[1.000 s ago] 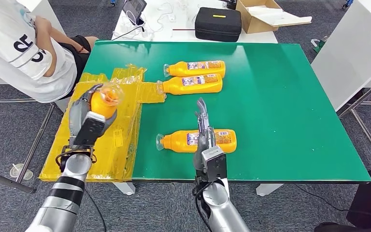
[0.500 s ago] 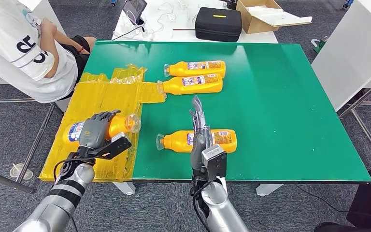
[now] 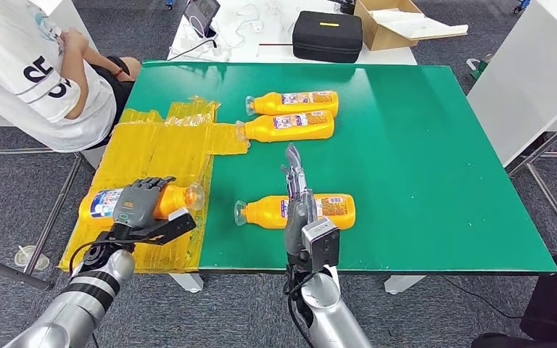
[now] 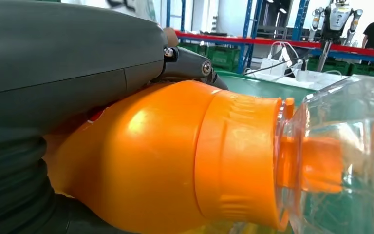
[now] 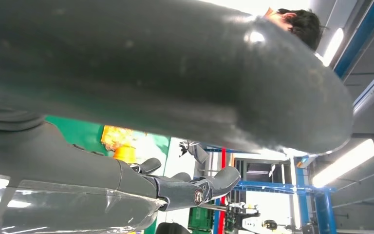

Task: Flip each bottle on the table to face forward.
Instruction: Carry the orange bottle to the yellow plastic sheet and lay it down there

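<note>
Left hand [image 3: 136, 203] grips a bottle [image 3: 156, 201], fingers wrapped over its middle. The bottle lies roughly level, clear cap [image 3: 194, 196] pointing toward the green table [image 3: 421, 159], label end toward the outer side. It is over the yellow sheet [image 3: 159, 152] that lies on the table's left end; whether it touches the sheet is hard to tell from the head view. In the left wrist view the orange shoulder and neck of the bottle [image 4: 175, 161] sit right against the hand [image 4: 53, 73], clear cap [image 4: 341, 151] out past it.

Right hand [image 3: 297, 199] is stretched flat over the near bottle [image 3: 333, 209], fingers straight and close together, pointing away from the robot. It crosses the bottle about mid-body and is well above it, not closed around it. Near bottle lies on its side on the table, cap to the left, label up. Right wrist view is mostly the dark hand [image 5: 126, 73] close up, fingers [image 5: 195, 187] extended.

Two more bottles lie side by side farther up the table, the far bottle [image 3: 294, 102] and the second bottle [image 3: 286, 125], just beside each other, caps left, labels up.

A person [image 3: 36, 72] in a white shirt sits at the table's left far corner. A black case [image 3: 328, 35] and a cardboard box [image 3: 399, 25] are on a white table beyond.
</note>
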Controlling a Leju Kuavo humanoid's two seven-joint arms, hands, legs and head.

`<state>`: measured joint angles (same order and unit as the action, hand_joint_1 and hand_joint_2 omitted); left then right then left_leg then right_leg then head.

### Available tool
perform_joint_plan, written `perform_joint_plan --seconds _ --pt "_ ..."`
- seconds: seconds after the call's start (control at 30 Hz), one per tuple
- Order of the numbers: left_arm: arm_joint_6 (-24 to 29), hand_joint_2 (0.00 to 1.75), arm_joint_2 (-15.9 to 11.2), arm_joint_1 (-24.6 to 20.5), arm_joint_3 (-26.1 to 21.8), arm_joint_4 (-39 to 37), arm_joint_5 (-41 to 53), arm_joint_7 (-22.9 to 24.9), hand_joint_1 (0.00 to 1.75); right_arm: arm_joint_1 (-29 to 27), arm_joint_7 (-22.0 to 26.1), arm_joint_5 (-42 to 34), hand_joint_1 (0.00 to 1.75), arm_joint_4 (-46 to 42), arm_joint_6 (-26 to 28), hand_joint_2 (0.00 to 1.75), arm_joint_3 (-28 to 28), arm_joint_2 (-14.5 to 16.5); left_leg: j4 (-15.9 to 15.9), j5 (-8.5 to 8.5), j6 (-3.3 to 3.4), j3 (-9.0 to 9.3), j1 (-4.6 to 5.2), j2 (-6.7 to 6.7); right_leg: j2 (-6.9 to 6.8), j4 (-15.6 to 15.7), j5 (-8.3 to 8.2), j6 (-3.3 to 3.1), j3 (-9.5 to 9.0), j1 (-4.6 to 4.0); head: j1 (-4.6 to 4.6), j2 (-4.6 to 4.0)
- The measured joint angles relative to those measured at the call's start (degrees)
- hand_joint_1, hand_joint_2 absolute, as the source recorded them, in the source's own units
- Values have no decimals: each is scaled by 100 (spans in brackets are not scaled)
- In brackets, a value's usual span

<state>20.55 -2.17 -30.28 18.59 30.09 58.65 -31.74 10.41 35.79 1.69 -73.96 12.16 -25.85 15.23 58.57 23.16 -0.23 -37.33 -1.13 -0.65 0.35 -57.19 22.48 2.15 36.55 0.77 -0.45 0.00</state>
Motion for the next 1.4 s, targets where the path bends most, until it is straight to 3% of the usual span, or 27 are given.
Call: perform_joint_plan --seconds 0.17,0.37,0.5,0.57,1.2,1.33,1.4 --pt "-87 175 -71 -139 107 -158 295 187 175 -1 -23 -38 0 0 -87 0 -23 2 0 0 0 0 0 1 0 0 0 0 0 0 -1 1" --pt "-772 175 -140 -283 181 -408 324 199 171 1 -54 -37 0 37 -152 0 -84 20 0 0 -1 0 -2 1 0 -1 0 0 0 -2 0 0" --pt "-1025 175 -174 -349 227 -496 330 185 19 1 -76 -35 0 81 -180 0 -119 36 0 0 -1 0 -2 2 0 -1 0 0 -1 -2 1 1" --pt "-1189 175 -186 -391 239 -533 329 169 4 2 -87 -32 0 107 -201 0 -128 45 -1 0 -1 1 -2 1 0 -1 0 0 -3 -2 1 1" --pt "-2747 175 -345 -592 149 -534 -696 -497 0 46 -119 -44 0 404 -280 0 -132 105 -3 -1 -5 33 -2 -1 -1 -1 1 -2 -34 -2 -1 0" --pt "-2897 0 -375 -591 129 -516 -767 -534 0 62 -119 -46 0 449 -282 0 -129 111 -4 -4 -9 36 -3 -1 -1 -1 0 -4 -36 -2 -1 0" --pt "-3143 0 -408 -601 109 -506 -906 -595 0 71 -119 -54 0 474 -287 0 -126 111 -4 -5 -10 39 -3 -2 -1 -1 0 -4 -40 -3 0 0"
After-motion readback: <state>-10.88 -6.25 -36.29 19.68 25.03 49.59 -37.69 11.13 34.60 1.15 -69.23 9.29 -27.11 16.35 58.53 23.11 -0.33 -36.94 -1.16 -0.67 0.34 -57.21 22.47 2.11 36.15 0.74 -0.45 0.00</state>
